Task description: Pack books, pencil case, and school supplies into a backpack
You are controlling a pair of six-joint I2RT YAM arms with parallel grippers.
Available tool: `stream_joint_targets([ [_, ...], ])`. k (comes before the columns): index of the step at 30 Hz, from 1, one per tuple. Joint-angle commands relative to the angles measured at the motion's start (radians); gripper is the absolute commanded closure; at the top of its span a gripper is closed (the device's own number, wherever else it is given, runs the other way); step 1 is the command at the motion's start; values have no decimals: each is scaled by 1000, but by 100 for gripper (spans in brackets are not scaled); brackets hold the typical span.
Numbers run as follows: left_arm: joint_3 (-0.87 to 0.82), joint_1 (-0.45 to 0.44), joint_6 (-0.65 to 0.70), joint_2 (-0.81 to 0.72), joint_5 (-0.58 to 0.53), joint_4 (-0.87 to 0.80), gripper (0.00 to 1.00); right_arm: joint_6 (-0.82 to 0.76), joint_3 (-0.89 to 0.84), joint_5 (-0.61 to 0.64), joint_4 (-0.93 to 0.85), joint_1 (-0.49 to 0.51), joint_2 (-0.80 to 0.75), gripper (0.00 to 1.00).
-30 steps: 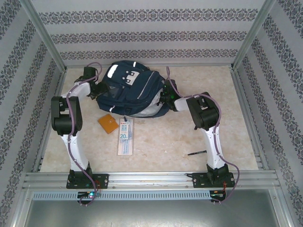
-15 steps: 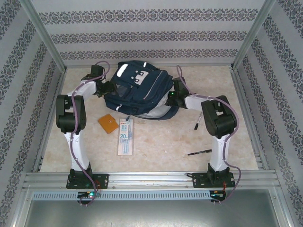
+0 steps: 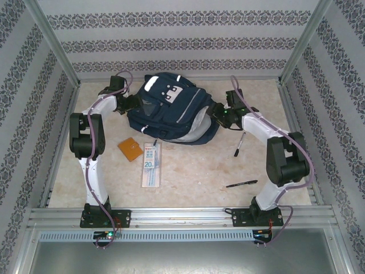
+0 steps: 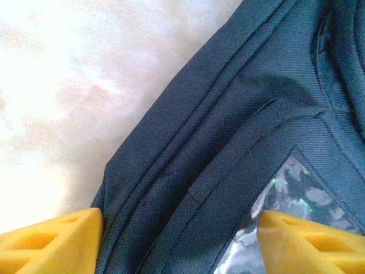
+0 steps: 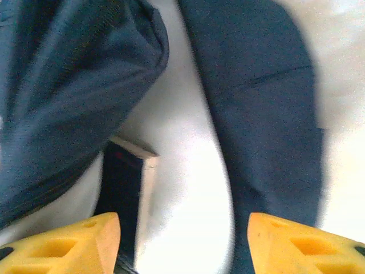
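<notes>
The navy backpack (image 3: pixel 171 108) lies at the back of the table, its pale lining showing along the front edge. My left gripper (image 3: pixel 132 103) is open at its left side, the yellow fingers (image 4: pixel 57 242) spread wide over navy fabric (image 4: pixel 228 114) and a reflective patch. My right gripper (image 3: pixel 215 113) stands open at the backpack's right end, over the white lining (image 5: pixel 182 171). A dark flat item with a pale edge (image 5: pixel 122 182) sits inside; I cannot tell whether it is the book. The pencil case (image 3: pixel 151 164), the orange square (image 3: pixel 130 149) and a black pen (image 3: pixel 241 184) lie on the table.
A second black pen (image 3: pixel 238 144) lies just right of the backpack, below my right forearm. Patterned walls and metal posts close in the table on three sides. Bare tabletop lies in front, between the pencil case and the pens.
The backpack has slid and turned to the right. My right gripper has opened and let go of the backpack, and its arm has swung right, uncovering the second pen. The left arm followed the backpack.
</notes>
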Motion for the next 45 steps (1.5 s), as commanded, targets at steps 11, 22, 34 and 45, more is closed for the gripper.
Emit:
stream_joint_targets([
  [11, 28, -10, -53, -257, 109, 5, 25, -323, -21, 582, -467, -21, -325, 2],
  [22, -398, -16, 20, -660, 83, -237, 24, -42, -229, 279, -630, -149, -594, 16],
  [34, -737, -179, -66, -807, 175, -231, 24, -189, -203, -62, -463, 133, -436, 46],
  [45, -431, -183, -180, -433, 86, -124, 22, -178, 24, 118, -334, 283, -133, 40],
])
